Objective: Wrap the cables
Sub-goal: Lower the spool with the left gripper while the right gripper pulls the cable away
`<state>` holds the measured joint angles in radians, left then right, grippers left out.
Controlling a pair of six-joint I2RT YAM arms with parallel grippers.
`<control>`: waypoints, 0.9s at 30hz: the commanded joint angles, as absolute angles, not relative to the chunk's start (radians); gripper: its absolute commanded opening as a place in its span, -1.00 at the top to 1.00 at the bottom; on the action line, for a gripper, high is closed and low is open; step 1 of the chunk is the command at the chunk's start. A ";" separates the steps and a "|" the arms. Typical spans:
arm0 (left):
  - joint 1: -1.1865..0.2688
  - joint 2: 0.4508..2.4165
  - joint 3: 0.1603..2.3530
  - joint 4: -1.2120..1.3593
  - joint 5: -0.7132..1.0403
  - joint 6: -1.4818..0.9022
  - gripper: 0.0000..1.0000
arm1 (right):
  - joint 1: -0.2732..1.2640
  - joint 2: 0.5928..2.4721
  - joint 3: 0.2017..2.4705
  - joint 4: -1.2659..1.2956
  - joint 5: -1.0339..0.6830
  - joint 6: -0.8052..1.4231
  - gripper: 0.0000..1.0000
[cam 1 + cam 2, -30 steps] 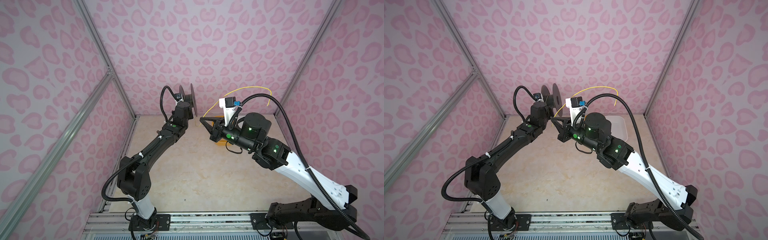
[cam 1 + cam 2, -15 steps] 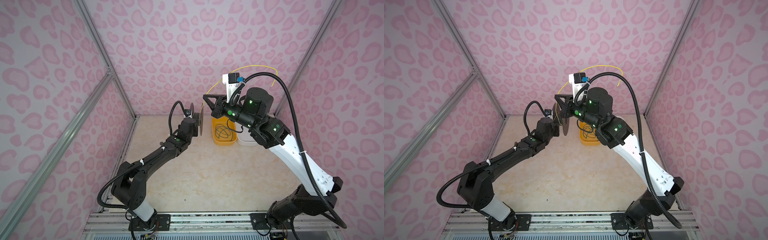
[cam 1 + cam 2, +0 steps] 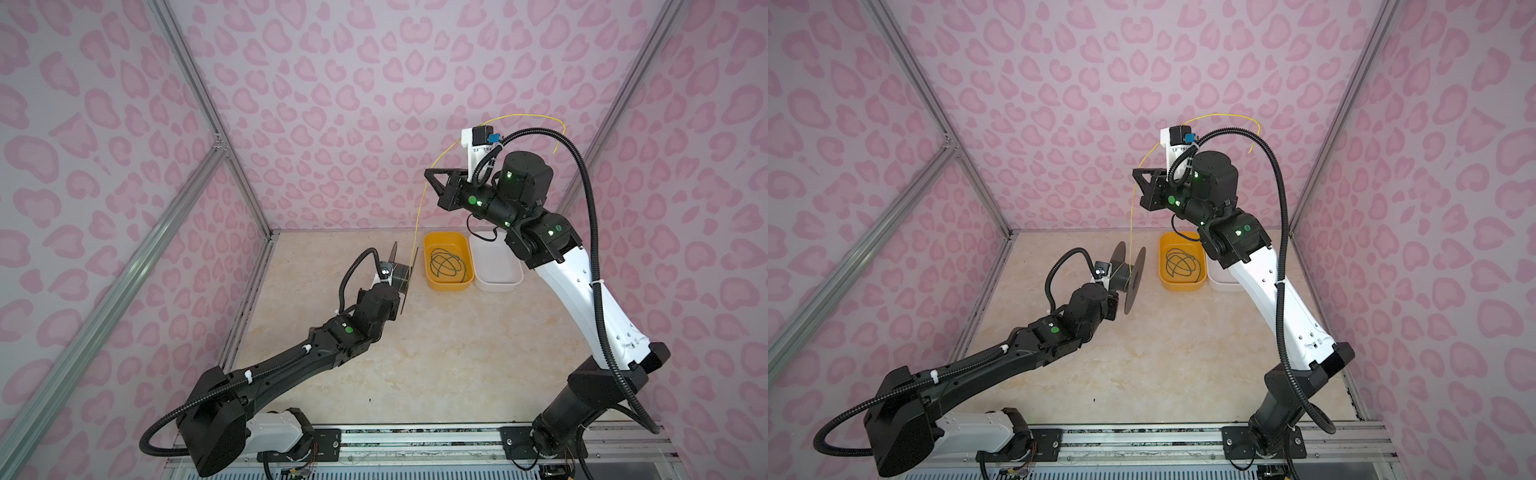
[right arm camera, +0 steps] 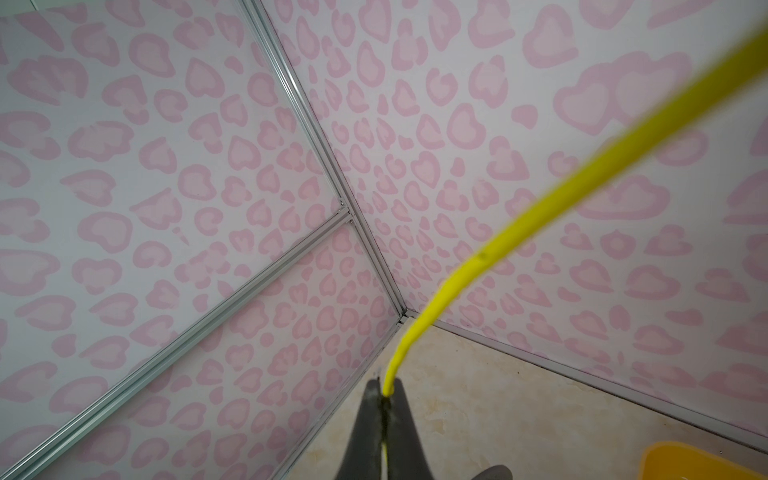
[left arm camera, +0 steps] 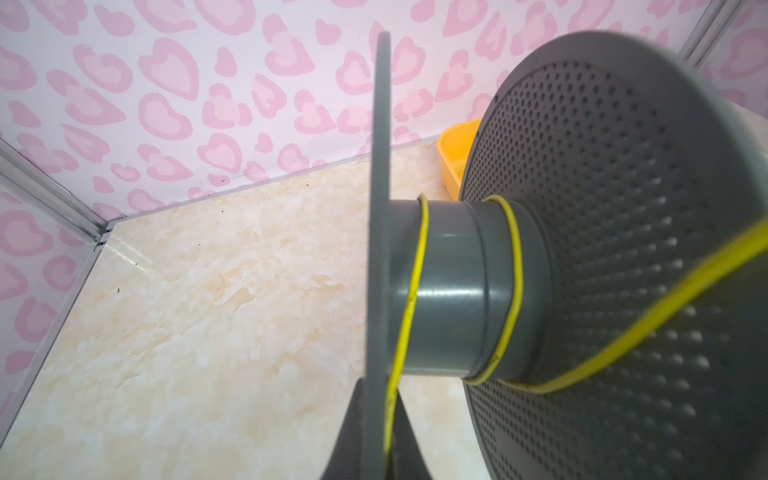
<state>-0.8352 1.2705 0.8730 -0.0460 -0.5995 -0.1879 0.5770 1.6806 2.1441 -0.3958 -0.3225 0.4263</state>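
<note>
My left gripper [image 5: 380, 386] is shut on the thin flange of a grey spool [image 3: 400, 276] [image 3: 1123, 275], held a little above the table left of the bins. The yellow cable [image 5: 419, 266] circles the spool's hub twice, and one stretch runs down along the flange between my fingers. From the spool it rises steeply [image 3: 418, 216] [image 3: 1130, 224] to my right gripper [image 3: 428, 171] [image 4: 386, 388], which is shut on it high by the back wall. Its free end arcs over the right arm. The dark green cable [image 3: 446, 262] [image 3: 1182, 264] lies coiled in the yellow bin.
The yellow bin [image 3: 451, 286] stands at the back of the marble table, with a white bin [image 3: 498, 283] touching its right side under the right arm. Pink patterned walls with metal posts close in the left, back and right.
The left arm has brought the spool down from the back wall and forward over the table. The right gripper has risen with the yellow cable, uncovering the bins.
</note>
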 commanded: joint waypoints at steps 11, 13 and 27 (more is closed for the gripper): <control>-0.992 0.966 0.793 -0.452 -0.658 -0.376 0.92 | 0.519 1.778 2.212 -0.298 -0.354 0.435 1.00; -1.011 0.927 0.790 -0.488 -0.646 -0.400 0.92 | 0.508 1.794 2.214 -0.290 -0.342 0.439 1.00; -1.062 0.804 0.867 -0.596 -0.516 -0.364 0.92 | 0.411 1.905 2.137 -0.188 -0.300 0.508 1.00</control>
